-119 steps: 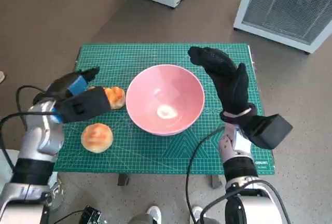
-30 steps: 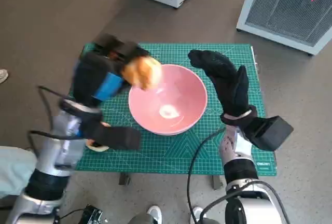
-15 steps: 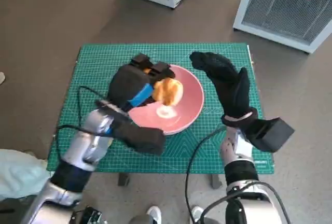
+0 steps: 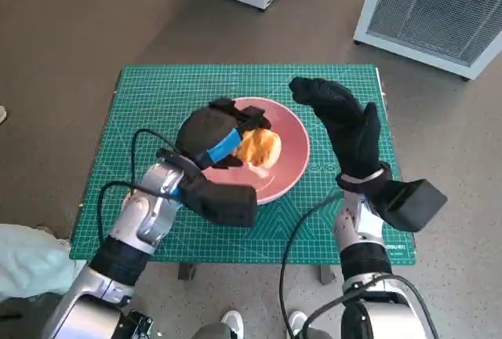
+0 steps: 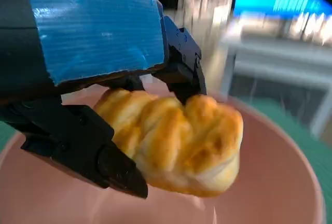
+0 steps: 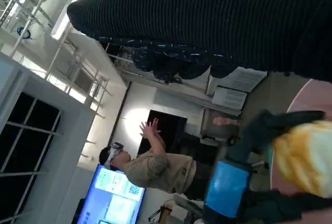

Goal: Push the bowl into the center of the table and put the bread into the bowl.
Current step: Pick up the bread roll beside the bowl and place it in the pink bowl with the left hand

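Looking down from the head view, the left hand [image 4: 210, 136] holds the bread [image 4: 259, 149] over the pink bowl [image 4: 292, 162], which sits near the middle of the green mat on the bench [image 4: 149, 92]. The bread lies on the far, inner side of that hand, above the bowl's hollow, so the drop looks to be straight down. The right hand [image 4: 345, 123] stands upright just beside the bowl's right rim, fingers apart and holding nothing; it does not touch the rim. In the left wrist view, black fingers [image 5: 179, 68] and a lower finger pinch the twisted loaf, its long axis running across the hand, with the bowl's pink wall beneath it. In the right wrist view, the glove crosses the picture; the left hand's blue tape and the bread show at the bowl's edge, and a person [image 6: 155, 164] stands in the background.
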Robot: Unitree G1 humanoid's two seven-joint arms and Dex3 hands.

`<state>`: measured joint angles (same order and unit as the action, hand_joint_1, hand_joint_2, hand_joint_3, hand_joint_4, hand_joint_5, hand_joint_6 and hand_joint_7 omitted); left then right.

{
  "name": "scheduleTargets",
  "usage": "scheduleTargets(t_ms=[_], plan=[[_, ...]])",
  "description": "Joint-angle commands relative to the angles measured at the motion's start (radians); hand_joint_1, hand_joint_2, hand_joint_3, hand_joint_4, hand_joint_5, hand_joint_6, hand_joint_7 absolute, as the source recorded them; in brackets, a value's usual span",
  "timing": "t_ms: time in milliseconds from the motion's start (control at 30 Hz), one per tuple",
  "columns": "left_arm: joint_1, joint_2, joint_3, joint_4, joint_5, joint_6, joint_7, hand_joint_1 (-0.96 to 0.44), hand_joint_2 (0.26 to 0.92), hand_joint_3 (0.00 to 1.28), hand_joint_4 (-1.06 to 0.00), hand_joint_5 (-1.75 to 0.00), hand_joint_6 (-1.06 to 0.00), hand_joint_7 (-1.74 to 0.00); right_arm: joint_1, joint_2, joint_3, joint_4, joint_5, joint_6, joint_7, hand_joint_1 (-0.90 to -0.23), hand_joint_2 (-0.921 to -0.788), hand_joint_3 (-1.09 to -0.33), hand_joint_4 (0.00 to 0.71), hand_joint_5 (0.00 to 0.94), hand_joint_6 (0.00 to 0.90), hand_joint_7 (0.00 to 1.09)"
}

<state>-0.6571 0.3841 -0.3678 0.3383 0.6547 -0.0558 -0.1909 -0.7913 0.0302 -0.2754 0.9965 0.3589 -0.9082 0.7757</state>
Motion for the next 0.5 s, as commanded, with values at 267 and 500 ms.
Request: scheduleTargets(t_ms=[267, 500], plan=[[0.053, 0.042, 0.075, -0.154, -0.121, -0.003, -0.118, -0.24, 0.791, 0.00, -0.07, 0.00, -0.26, -0.01, 0.036, 0.001, 0.004, -0.007, 0.001, 0.007, -0.027, -0.726, -0.921, -0.743, 0.210, 0.000, 0.002, 0.56], [0.141, 0.109, 0.186, -0.376, -0.271, 0.047, -0.264, -0.22, 0.786, 0.00, -0.04, 0.00, -0.25, 0.00, 0.045, 0.005, 0.010, -0.019, 0.003, 0.008, -0.033, -0.725, -0.921, -0.740, 0.211, 0.000, 0.002, 0.56]])
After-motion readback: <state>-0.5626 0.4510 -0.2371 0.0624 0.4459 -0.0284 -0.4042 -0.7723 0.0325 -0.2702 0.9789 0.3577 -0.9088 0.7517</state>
